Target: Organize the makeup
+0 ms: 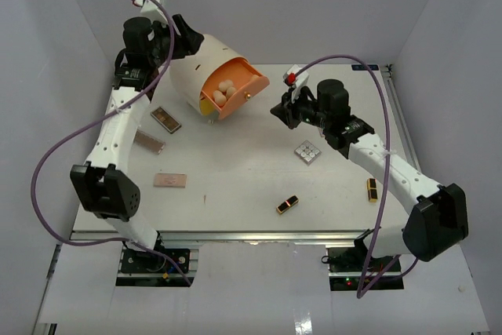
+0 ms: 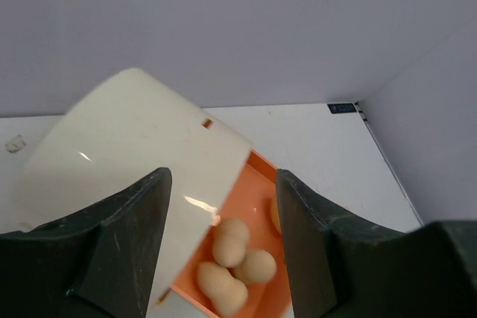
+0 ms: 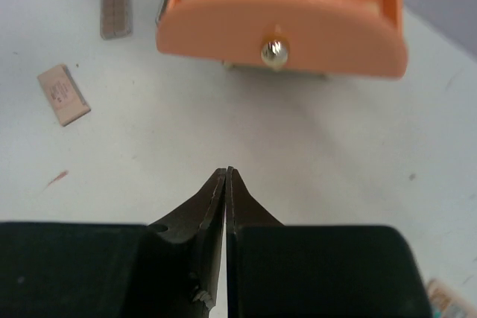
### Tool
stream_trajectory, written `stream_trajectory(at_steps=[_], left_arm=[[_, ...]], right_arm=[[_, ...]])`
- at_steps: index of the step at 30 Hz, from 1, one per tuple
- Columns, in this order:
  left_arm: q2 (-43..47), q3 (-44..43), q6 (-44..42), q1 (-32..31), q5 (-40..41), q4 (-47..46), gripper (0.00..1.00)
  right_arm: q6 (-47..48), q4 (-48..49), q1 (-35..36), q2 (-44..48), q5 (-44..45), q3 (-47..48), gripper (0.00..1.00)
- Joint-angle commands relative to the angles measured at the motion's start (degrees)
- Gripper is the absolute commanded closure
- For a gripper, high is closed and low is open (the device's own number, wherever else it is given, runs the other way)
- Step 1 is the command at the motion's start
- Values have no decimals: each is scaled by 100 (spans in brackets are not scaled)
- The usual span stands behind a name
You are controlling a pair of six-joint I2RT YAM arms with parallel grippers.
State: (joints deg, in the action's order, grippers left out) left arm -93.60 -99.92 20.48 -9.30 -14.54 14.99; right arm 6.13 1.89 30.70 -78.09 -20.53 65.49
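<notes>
makeup sponges (image 2: 235, 258) sit in the open orange drawer (image 3: 335, 35); the other pieces are scattered on the table (image 1: 235, 158).
left gripper (image 2: 221, 184) jaws are spread wide over the cream drawer unit (image 2: 127, 132) at the far left corner, contact unclear. right gripper (image 3: 226, 178) jaws are pressed together on nothing, just before the drawer's knob (image 3: 274, 50). three flat palettes (image 1: 165, 119) lie along the left edge and a square palette (image 1: 307, 151) right of centre. one black-and-gold case (image 1: 288, 204) lies toward the near edge, a second case (image 1: 372, 189) by the right edge.

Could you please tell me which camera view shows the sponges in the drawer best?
Left wrist: the sponges lie close and unobstructed. Top external shows them small; right wrist catches only their blurred tops.
</notes>
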Motion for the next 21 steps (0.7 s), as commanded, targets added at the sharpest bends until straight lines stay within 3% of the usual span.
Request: stream_trajectory(at_steps=[1,7,21], left_arm=[[-1002,-989,327,582,-927,225,32],[-2104,-1982,229,1189,-1250,145,29],[-3133,-2232,-177,1334,-2789,-140,25]], right_arm=[[-982,737,-161,-254,27,-171,92],[-1498,742,-161,-1000,84,294,92],[-2507,634,-72,-2775,497,1955,92]])
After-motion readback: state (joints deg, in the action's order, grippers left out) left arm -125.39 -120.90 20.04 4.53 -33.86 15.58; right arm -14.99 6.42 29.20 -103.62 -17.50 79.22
